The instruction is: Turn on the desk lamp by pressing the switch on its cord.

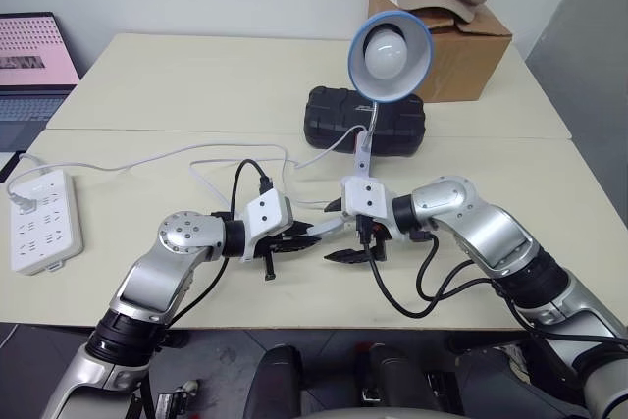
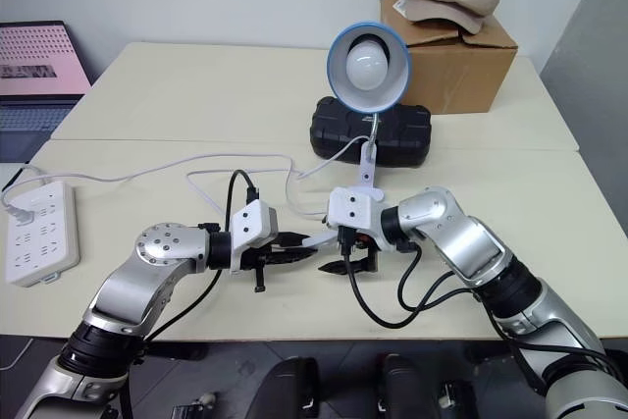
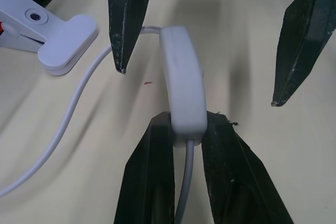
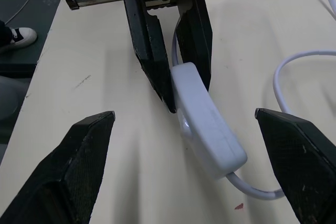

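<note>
- The left pincer (image 1: pixel 312 234) is clenched on one end of the switch (image 3: pixel 182 85), holding it raised just above the surface (image 1: pixel 196 85) near the front edge, about midway along it.
- The right pincer (image 1: pixel 345 238) is spread wide, one finger to each side of the free end of the switch; neither finger touches it (the right wrist view shows clear gaps on both sides).
- The cord (image 1: pixel 147 159) leaves both ends of the switch; one run trails toward the power strip (image 1: pixel 41 221) at the left edge, the other toward the desk lamp (image 1: pixel 390 46).
- The desk lamp stands on its clip base (image 3: pixel 50 38) just behind the two pincers, shade facing the robot; the bulb appears unlit.
- Step in hand, as judged: the switch is held steady and bracketed, and the press is not yet made.
- Next move calls for the right fingers to close squarely on the button face, without twisting the switch out of the left grip.
- Open room: bare surface lies to the right of the pincers and at the front edge. The black case (image 1: pixel 365 120) and cardboard box (image 1: pixel 461 56) sit well behind, toward the back right corner.
- Risk: the clip base is close, so a wide sweep could knock the lamp.
</note>
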Tool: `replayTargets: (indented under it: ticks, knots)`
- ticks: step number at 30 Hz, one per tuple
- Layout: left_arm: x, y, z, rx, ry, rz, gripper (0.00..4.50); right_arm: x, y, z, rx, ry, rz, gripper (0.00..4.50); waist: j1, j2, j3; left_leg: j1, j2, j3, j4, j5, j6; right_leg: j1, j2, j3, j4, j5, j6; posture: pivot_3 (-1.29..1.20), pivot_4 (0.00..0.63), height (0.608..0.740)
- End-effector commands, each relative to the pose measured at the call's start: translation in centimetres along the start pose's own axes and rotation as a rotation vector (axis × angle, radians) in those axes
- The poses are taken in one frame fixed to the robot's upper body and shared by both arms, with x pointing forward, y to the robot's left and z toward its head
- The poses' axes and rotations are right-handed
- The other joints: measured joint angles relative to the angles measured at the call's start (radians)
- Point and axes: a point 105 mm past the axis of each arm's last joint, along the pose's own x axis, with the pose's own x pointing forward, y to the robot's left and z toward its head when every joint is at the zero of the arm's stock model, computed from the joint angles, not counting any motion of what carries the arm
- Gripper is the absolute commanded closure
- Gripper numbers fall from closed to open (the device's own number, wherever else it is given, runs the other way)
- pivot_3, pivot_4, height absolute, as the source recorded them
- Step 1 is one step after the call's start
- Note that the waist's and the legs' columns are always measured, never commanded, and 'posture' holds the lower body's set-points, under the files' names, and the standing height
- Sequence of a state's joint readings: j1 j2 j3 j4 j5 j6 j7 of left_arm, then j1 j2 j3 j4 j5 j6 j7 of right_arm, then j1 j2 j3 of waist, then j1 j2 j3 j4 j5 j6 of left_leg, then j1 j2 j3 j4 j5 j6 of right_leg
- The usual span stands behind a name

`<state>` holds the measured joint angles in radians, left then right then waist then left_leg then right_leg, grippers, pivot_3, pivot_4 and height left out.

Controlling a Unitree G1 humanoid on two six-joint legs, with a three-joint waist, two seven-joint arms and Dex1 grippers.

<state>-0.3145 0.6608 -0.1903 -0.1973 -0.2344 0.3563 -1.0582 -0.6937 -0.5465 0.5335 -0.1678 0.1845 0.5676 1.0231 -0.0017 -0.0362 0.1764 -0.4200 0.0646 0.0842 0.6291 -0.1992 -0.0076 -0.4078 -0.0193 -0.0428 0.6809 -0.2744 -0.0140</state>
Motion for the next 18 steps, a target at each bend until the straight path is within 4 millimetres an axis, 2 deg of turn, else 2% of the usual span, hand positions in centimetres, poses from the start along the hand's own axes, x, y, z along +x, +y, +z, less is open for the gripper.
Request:
replayTargets:
  ticks: [1, 6, 11, 13, 18]
  knots:
    - [-0.15, -0.06, 0.84, 0.051, -0.018, 0.002, 4.10, -0.42, -0.50, 0.67, -0.041, -0.021, -0.013, 0.78, 0.000, 0.000, 0.000, 0.000, 0.000, 0.000, 0.000, 0.000, 0.000, 0.000, 0.000, 0.000, 0.000, 0.000, 0.000, 0.00, 0.150, 0.740]
    - [-0.11, 0.06, 0.88, 0.058, -0.019, 0.008, 4.10, -0.39, -0.84, 0.44, -0.040, -0.020, -0.021, 1.93, 0.000, 0.000, 0.000, 0.000, 0.000, 0.000, 0.000, 0.000, 0.000, 0.000, 0.000, 0.000, 0.000, 0.000, 0.000, 0.00, 0.150, 0.740]
    - [-0.09, 0.10, 0.76, 0.074, -0.010, 0.008, 4.10, -0.33, -0.89, 0.42, -0.042, -0.022, -0.019, 3.26, 0.000, 0.000, 0.000, 0.000, 0.000, 0.000, 0.000, 0.000, 0.000, 0.000, 0.000, 0.000, 0.000, 0.000, 0.000, 0.00, 0.150, 0.740]
    - [-0.08, 0.10, 0.75, 0.078, -0.010, 0.008, 4.10, -0.32, -0.90, 0.43, -0.042, -0.023, -0.018, 3.48, 0.000, 0.000, 0.000, 0.000, 0.000, 0.000, 0.000, 0.000, 0.000, 0.000, 0.000, 0.000, 0.000, 0.000, 0.000, 0.00, 0.150, 0.740]
    - [0.00, 0.10, 0.77, 0.088, -0.011, 0.006, 4.10, -0.28, -0.85, 0.48, -0.048, -0.027, -0.015, 3.69, 0.000, 0.000, 0.000, 0.000, 0.000, 0.000, 0.000, 0.000, 0.000, 0.000, 0.000, 0.000, 0.000, 0.000, 0.000, 0.00, 0.150, 0.740]
